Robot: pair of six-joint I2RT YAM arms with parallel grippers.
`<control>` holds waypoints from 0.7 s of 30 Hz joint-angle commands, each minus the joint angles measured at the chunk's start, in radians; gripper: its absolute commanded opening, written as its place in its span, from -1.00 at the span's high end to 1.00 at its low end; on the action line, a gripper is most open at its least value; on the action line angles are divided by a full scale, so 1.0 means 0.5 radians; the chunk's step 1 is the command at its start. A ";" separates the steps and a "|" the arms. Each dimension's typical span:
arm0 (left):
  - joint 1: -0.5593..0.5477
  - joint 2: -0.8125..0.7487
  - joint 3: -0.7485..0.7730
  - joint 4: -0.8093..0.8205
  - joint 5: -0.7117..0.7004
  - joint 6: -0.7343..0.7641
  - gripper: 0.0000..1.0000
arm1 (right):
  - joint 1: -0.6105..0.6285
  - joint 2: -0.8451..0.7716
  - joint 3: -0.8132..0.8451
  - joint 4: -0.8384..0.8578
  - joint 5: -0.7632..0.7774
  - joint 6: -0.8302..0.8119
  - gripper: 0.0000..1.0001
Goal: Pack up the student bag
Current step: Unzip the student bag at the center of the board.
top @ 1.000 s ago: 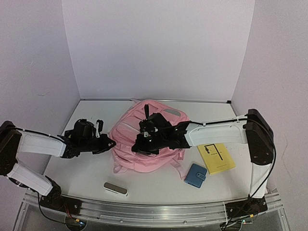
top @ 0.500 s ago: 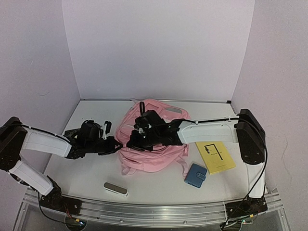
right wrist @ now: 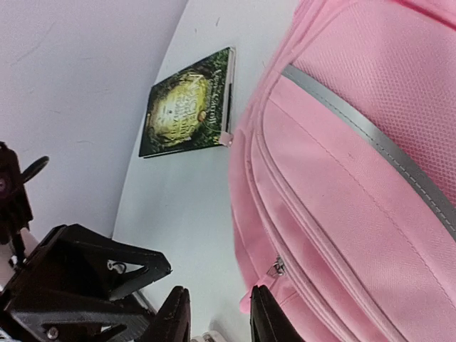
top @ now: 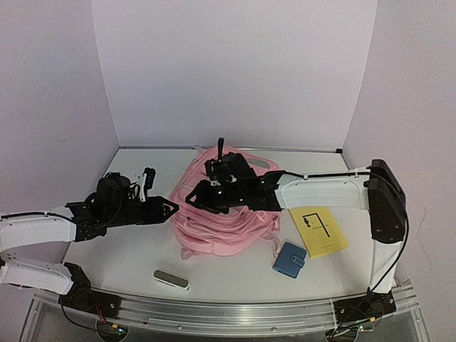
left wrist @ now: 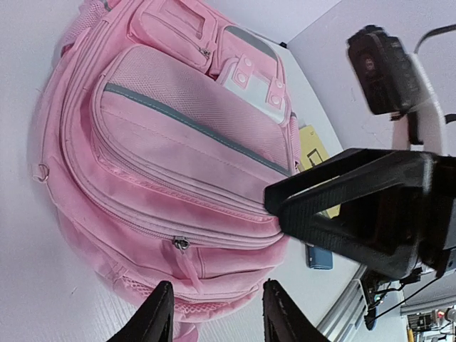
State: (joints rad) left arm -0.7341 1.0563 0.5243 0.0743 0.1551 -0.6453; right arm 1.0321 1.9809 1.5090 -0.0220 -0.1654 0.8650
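Top view: the pink backpack (top: 226, 217) lies front-up on the desk (top: 128, 253), bunched and sitting in about the same place as a second ago. The left gripper (top: 171, 209) is at the backpack's left edge, its arm now stretched lower and further out to the left than before. The right gripper (top: 194, 192), which was over the middle of the backpack, is still there. A yellow booklet (top: 319, 231) and a blue wallet (top: 288, 259) lie right of the backpack, and a small grey case (top: 171, 278) lies nearer than it; none of these has moved.

Left wrist view: the left gripper (left wrist: 214, 317) has its fingers (left wrist: 158, 313) spread, no longer pressed together, just off the backpack's (left wrist: 178, 142) zipped edge. The right gripper's black finger (left wrist: 356, 196) crosses the backpack's far side.

Right wrist view: the right gripper (right wrist: 217, 320) is likewise parted, with bare desk between its fingers (right wrist: 175, 317), beside the backpack's (right wrist: 342, 178) zip pull (right wrist: 276, 267). A green book (right wrist: 189, 107) lies just beyond the backpack.
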 commanded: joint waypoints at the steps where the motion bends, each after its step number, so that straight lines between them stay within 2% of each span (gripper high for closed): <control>1: -0.003 0.010 0.092 -0.230 0.084 0.164 0.08 | -0.010 -0.297 -0.116 0.145 0.138 -0.043 0.29; 8: -0.001 0.263 0.234 -0.203 0.338 0.277 -0.01 | -0.017 -0.509 -0.379 0.145 0.331 -0.024 0.20; 21: -0.001 0.558 0.363 -0.156 0.339 0.339 0.00 | -0.017 -0.540 -0.500 0.142 0.354 -0.062 0.19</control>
State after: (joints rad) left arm -0.7341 1.3019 0.6477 -0.0255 0.3251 -0.5115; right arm 1.0260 1.7405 1.2575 0.0290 -0.0067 0.8528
